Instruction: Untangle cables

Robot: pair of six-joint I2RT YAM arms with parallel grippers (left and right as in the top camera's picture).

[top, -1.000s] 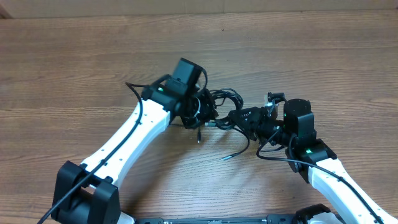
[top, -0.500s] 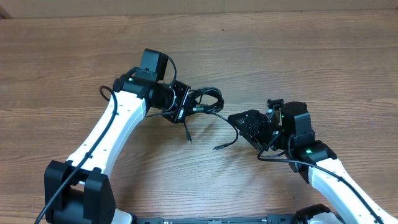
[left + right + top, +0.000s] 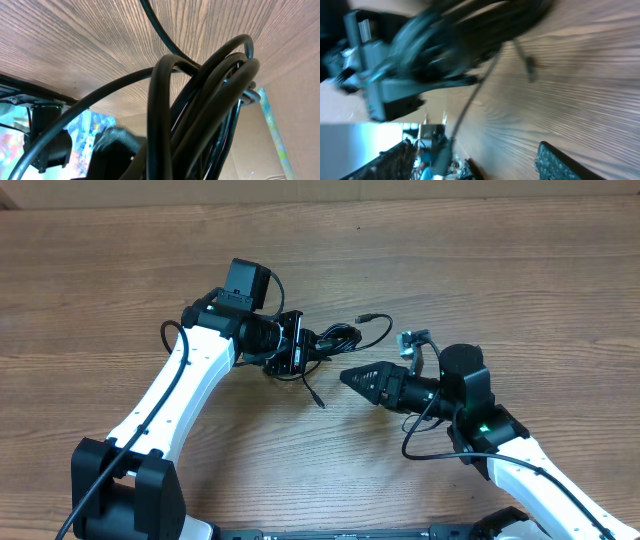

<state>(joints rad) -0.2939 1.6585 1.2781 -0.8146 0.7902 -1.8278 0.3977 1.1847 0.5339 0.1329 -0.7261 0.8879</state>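
The cables (image 3: 338,337) are a small black coiled bundle held well above the wooden table. My left gripper (image 3: 300,348) is shut on the bundle's left side. One strand with a plug (image 3: 380,319) runs out to the right, and another strand (image 3: 313,388) trails toward the front. In the left wrist view the cable loops (image 3: 200,100) fill the frame and hide the fingers. My right gripper (image 3: 350,374) is open and empty, just right of and in front of the bundle, pointing at it. The right wrist view shows the blurred bundle (image 3: 485,20) ahead of the open fingers (image 3: 477,157).
The wooden table (image 3: 500,270) stretches around both arms. A cardboard edge (image 3: 320,188) runs along the far side. Thicker black wires (image 3: 420,445) loop off the right arm's wrist.
My right gripper has let go of the strand, opened, and swung to point left at the bundle. That strand's plug end now lies to the bundle's right. The left arm has held still for the last half second.
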